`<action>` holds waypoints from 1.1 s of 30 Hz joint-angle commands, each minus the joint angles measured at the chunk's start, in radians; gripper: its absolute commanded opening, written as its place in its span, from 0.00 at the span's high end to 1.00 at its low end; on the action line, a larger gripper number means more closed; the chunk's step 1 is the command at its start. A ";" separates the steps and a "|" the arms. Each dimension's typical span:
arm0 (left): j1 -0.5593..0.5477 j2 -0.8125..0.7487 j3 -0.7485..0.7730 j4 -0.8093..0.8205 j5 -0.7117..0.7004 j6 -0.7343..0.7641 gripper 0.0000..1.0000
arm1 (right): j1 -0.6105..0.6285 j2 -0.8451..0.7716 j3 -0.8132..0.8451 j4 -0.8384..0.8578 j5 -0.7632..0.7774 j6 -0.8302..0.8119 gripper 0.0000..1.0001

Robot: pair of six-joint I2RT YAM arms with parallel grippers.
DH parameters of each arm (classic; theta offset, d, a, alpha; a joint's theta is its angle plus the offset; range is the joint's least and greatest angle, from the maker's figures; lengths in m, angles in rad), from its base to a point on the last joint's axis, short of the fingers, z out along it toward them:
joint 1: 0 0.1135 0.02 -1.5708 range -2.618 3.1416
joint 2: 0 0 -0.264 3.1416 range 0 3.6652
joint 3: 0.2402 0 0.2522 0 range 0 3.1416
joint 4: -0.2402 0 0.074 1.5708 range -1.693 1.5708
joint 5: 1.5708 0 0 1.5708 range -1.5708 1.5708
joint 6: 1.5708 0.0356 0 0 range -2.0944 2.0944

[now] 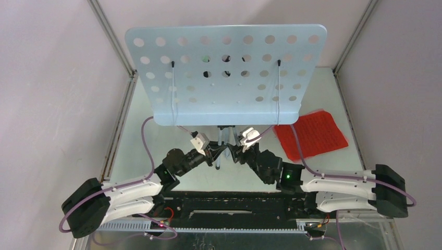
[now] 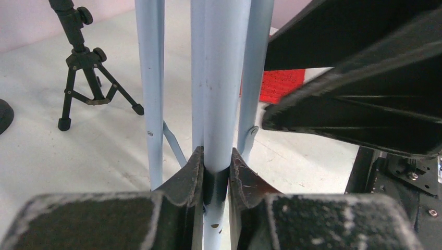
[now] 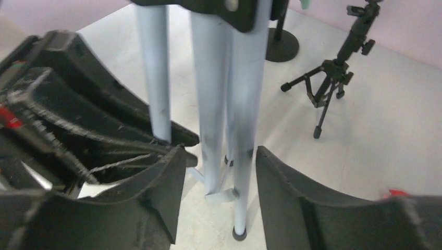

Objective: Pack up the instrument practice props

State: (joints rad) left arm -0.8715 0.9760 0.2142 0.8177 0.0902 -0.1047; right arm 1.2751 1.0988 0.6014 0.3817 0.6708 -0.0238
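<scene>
**Both grippers at the tripod beneath the music desk**

The pale table carries everything. The pale blue perforated music desk stands tilted over its middle, filling the top of the overhead view; under it the blue-grey tripod stands with its tubes upright between the two arms. The left gripper is pinched on one of the tripod's legs, a pad pressed to each side. The right gripper is spread, with the central tube and one leg standing between its fingers and no contact visible. The red cloth lies flat on the table to the right of the desk, apart from both grippers. A three-legged black mic mount stands on the table beyond the tripod, well apart; a round-based black mount stands near it.
</scene>
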 commanded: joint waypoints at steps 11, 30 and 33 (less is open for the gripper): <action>0.009 0.032 0.040 0.018 -0.044 -0.014 1.00 | 0.010 -0.140 -0.029 0.174 -0.055 0.103 0.00; 0.008 0.035 0.033 0.017 0.021 0.010 1.00 | -0.090 0.261 0.092 0.505 -0.035 0.026 0.00; 0.007 0.031 0.023 0.017 0.033 0.015 0.98 | -0.089 0.302 0.094 0.544 -0.050 -0.023 0.04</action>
State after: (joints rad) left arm -0.8677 1.0008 0.2142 0.8490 0.0975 -0.1020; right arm 1.1908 1.3582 0.6544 0.8265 0.6308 0.0204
